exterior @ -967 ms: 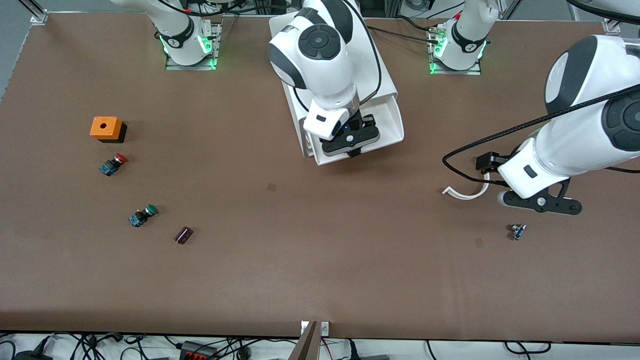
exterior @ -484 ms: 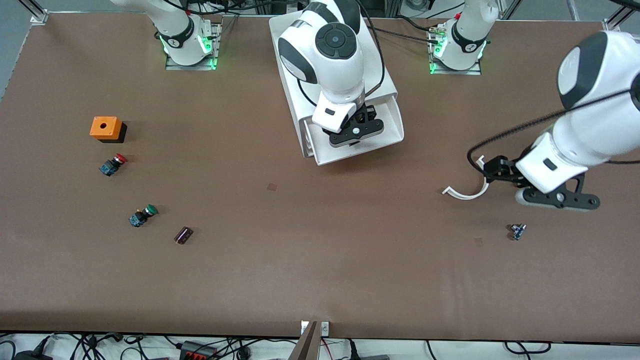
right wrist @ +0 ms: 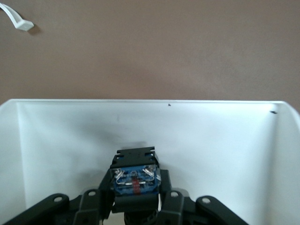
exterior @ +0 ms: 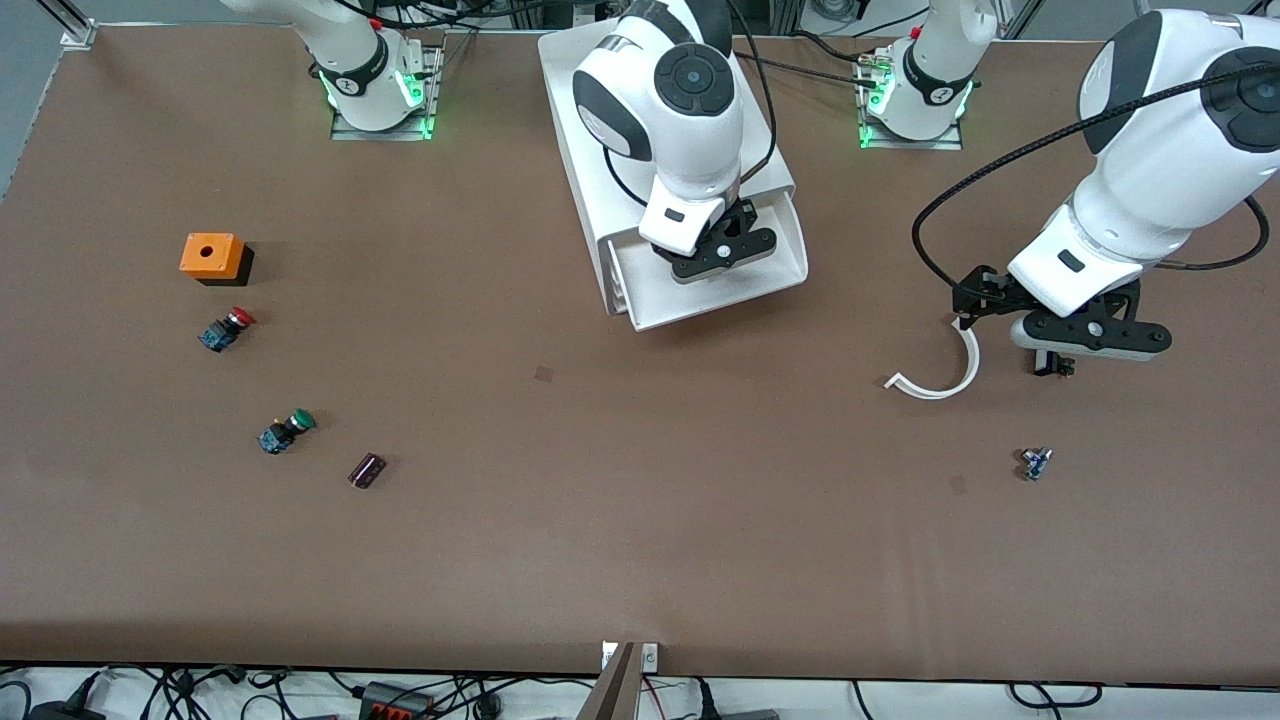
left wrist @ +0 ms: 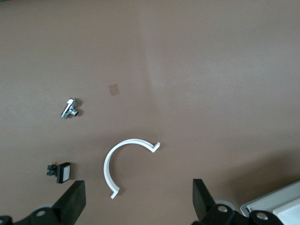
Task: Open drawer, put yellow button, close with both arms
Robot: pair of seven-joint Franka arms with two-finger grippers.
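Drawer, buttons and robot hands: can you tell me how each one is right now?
drawer: pulled open.
yellow button: clamped by the right gripper, over the open drawer; its cap is hidden.
right gripper: jaws shut on the button.
left gripper: jaws open, holding nothing, over the table near the white curved strip.
red button: lying on its side.
green button: lying on its side.

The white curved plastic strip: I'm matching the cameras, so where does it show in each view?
Front view: white curved plastic strip on the brown table, toward the left arm's end, nearer the camera than the open white plastic top drawer.
Left wrist view: whole strip on bare table.
Right wrist view: only one tip, on the table outside the drawer.
Shared landmark: the drawer.
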